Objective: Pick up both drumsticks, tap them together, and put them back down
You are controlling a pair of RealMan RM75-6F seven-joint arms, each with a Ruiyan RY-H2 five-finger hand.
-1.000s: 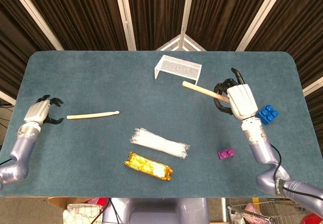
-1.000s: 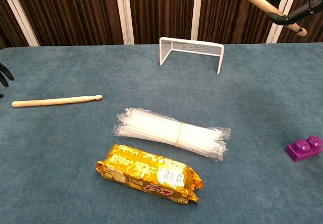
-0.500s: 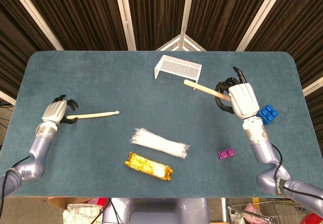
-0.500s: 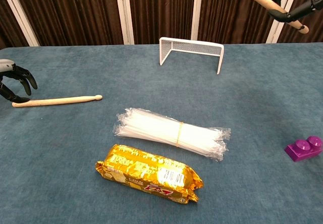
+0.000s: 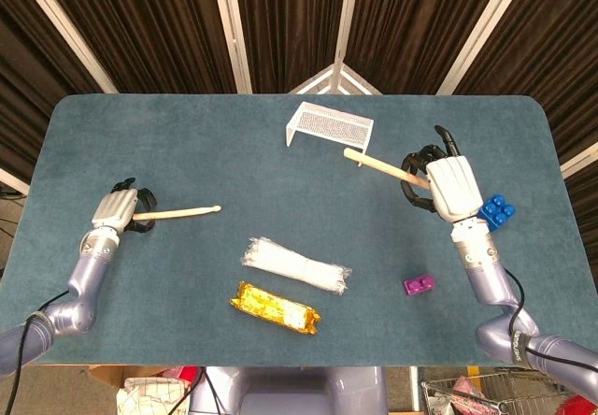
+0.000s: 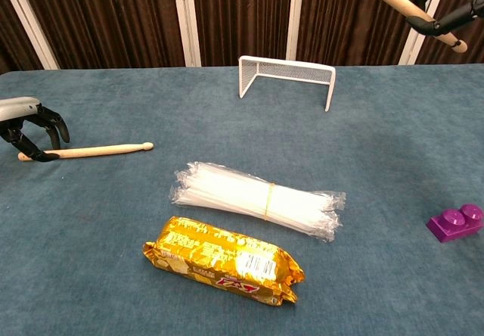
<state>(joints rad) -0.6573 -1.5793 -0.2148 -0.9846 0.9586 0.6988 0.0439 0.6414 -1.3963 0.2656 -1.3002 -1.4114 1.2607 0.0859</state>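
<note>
Drumstick (image 6: 98,150) on table: left hand (image 5: 116,211) has reached its butt.

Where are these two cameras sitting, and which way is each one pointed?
Head view: high above the near edge, looking steeply down on the whole blue table; shows both arms, the left hand over the lying drumstick and the right hand holding the raised drumstick.
Chest view: low at the near edge, looking across the tabletop toward the curtains; only the left hand and the right hand's fingers show.
Shared: both drumsticks, white mesh rack, straw bundle, gold snack pack, purple brick.
</note>
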